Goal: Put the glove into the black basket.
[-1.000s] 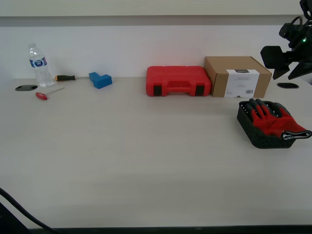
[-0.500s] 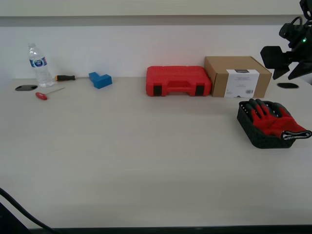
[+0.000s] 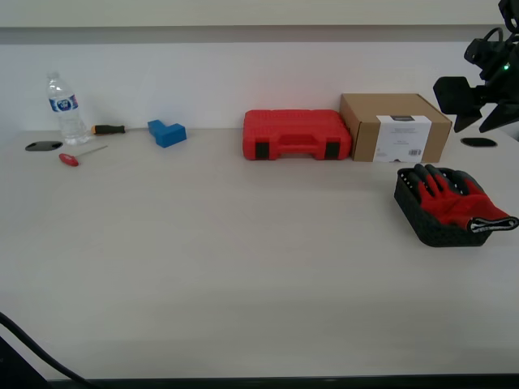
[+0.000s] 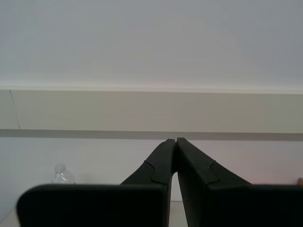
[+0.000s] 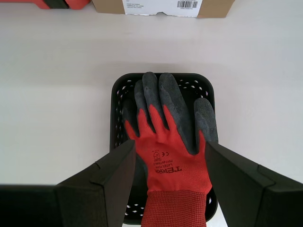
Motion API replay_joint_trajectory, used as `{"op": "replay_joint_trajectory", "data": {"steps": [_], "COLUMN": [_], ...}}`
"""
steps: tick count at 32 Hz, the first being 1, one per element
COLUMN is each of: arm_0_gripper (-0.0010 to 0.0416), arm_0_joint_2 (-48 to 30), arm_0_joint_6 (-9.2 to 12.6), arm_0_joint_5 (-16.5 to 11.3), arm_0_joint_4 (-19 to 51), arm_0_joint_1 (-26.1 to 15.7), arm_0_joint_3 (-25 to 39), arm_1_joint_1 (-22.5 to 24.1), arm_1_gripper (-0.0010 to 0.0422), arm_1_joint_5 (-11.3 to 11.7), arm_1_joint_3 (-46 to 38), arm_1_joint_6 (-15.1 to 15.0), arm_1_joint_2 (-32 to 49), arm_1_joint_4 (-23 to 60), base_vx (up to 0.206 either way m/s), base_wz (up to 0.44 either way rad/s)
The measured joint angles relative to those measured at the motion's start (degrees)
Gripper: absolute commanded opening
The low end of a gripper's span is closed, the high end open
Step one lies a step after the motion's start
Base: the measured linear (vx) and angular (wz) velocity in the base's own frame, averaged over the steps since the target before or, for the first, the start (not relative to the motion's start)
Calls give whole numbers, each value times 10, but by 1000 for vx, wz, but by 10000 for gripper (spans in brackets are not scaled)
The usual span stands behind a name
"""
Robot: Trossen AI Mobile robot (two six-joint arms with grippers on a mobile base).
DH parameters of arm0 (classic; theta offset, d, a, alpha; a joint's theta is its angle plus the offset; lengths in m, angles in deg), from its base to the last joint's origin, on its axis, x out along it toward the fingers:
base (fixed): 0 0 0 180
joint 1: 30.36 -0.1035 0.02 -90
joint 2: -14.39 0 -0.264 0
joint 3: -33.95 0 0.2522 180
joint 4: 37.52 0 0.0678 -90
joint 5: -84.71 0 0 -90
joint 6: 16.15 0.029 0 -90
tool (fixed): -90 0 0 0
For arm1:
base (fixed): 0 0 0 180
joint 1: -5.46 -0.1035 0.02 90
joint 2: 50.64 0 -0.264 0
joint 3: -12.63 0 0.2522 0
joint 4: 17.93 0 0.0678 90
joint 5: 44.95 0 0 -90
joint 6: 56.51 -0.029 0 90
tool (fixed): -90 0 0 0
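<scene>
The red glove (image 3: pixel 454 203) with dark grey fingers lies flat in the black basket (image 3: pixel 422 215) at the exterior view's right, its cuff hanging over the near rim. In the first wrist view the glove (image 5: pixel 165 142) fills the basket (image 5: pixel 118 94). My first gripper (image 5: pixel 169 146) is open and empty, raised above the glove and apart from it; it shows at the exterior view's upper right (image 3: pixel 474 105). My second gripper (image 4: pixel 176 140) is shut and empty, facing the wall, and is out of the exterior view.
A brown cardboard box (image 3: pixel 395 127) and a red tool case (image 3: pixel 296 134) stand behind the basket. A water bottle (image 3: pixel 63 109), a blue block (image 3: pixel 166 132) and two screwdrivers (image 3: pixel 77 156) lie at the far left. A cable crosses the near left corner.
</scene>
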Motion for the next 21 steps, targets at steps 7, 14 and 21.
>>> {"op": "replay_joint_trajectory", "data": {"steps": [7, 14, 21], "arm_0_gripper": [202, 203, 201], "arm_0_joint_2": [0, 0, 0], "arm_0_joint_6": [0, 0, 0], "arm_0_joint_5": [0, 0, 0], "arm_0_joint_4": [0, 0, 0], "arm_0_joint_1": [0, -1, 0], "arm_0_joint_3": [0, 0, 0], "arm_1_joint_1": [0, 0, 0], "arm_1_gripper": [0, 0, 0], "arm_1_joint_5": [0, 0, 0], "arm_1_joint_3": [0, 0, 0], "arm_1_joint_6": [0, 0, 0], "arm_1_joint_2": [0, 0, 0], "arm_1_joint_4": [0, 0, 0], "base_vx": [0, 0, 0], "base_wz": [0, 0, 0]}}
